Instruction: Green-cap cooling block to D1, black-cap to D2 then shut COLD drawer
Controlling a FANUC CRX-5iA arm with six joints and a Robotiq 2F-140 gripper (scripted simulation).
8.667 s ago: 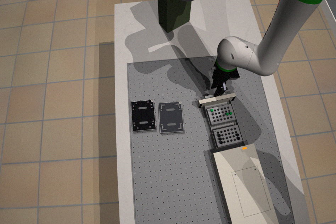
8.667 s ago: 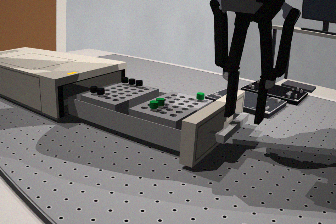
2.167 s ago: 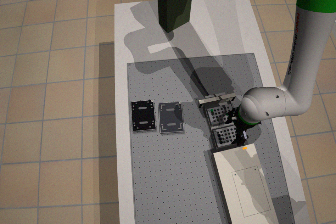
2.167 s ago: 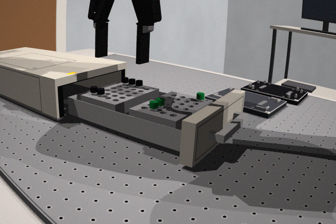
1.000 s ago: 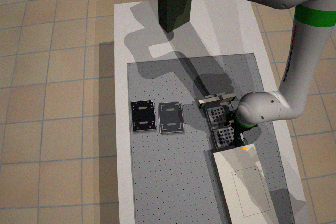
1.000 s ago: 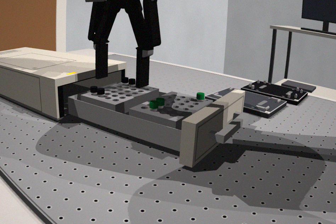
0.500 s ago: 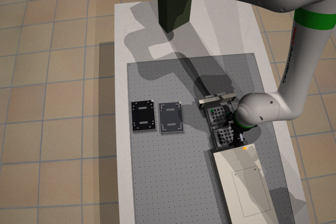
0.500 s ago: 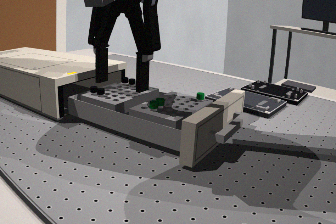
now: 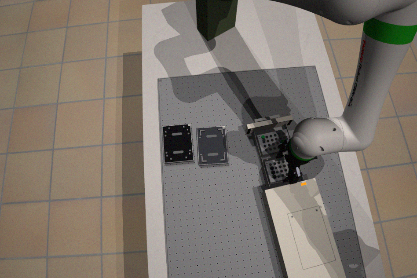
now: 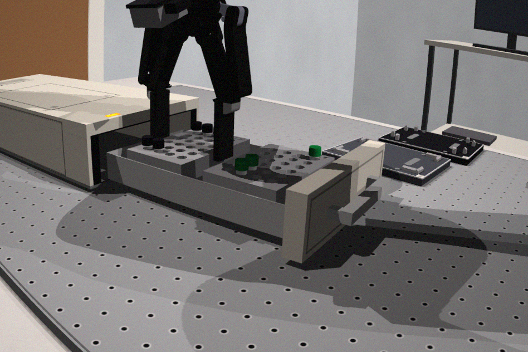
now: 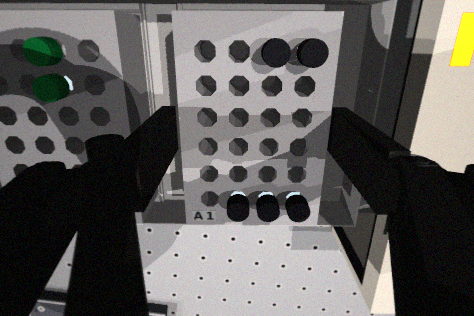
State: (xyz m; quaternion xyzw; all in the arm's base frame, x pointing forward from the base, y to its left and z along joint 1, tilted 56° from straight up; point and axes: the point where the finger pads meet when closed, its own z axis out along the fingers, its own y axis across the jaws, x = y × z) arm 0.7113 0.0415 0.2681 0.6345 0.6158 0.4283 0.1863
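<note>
The block with black-capped tubes [image 9: 276,161] [image 10: 157,162] [image 11: 255,102] sits in the open drawer [image 10: 191,200], on the cooler side. Several black caps stand at two of its edges. My gripper [image 10: 191,148] [image 11: 253,128] is open and straddles this block, one finger over the gap between the blocks, the other on the cooler side. Fingertip depth is hard to tell. The block with green-capped tubes [image 9: 269,155] [image 10: 255,184] [image 11: 75,20] sits nearer the drawer front. D1 [image 9: 212,145] [image 10: 410,166] and D2 [image 9: 177,142] [image 10: 426,141] hold no block. The lamp [image 9: 303,184] [image 10: 112,115] [image 11: 462,40] is lit.
The cooler COLD [image 9: 278,200] [image 10: 74,138] stands directly behind the drawer. The drawer's front panel [image 9: 269,123] [image 10: 294,228] and its handle [image 10: 360,207] stick up and out at the other end. A dark green post [image 9: 215,15] stands at the table's far end.
</note>
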